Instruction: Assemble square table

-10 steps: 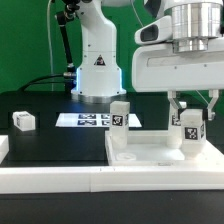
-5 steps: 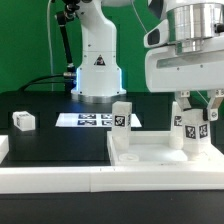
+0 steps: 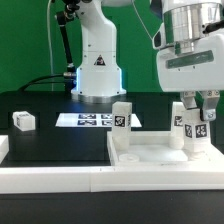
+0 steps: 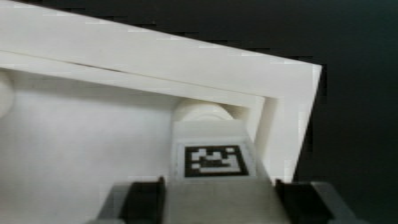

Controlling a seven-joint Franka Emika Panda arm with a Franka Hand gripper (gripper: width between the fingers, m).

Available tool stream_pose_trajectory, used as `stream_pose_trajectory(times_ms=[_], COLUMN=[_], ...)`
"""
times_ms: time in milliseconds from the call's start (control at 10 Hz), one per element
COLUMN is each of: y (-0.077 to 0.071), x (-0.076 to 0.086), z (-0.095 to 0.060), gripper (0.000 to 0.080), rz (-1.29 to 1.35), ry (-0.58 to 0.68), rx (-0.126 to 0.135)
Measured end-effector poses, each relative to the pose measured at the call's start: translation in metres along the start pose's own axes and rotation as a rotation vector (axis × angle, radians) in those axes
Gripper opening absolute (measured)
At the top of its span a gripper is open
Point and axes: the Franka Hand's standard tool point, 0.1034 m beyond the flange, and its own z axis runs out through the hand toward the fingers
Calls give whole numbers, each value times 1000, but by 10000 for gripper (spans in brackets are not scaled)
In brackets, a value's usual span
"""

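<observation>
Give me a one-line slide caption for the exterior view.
Jaws clamp an upright leg on the square tabletop; a second leg stands on it, a third lies loose on the black table.

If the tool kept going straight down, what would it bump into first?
The tool points down, with the white leg between its fingers. Going on, the leg's foot would probably meet the square tabletop under it first, though the gap is hard to judge.

Wrist vert., pincer [image 3: 192, 122] pts down, clamped on leg [image 3: 191, 138].
</observation>
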Motion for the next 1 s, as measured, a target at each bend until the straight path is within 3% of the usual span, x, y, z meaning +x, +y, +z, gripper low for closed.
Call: stream_pose_trajectory(times_ms=[100,300,400,1000], y=[0,0,0,-1], x=[0,1,0,3], z=[0,0,0,-1], gripper=[290,545,621,649], rz=[-15,-97,-199,-667], ry=[0,-1,0,1], rx=[0,-4,-4,-3])
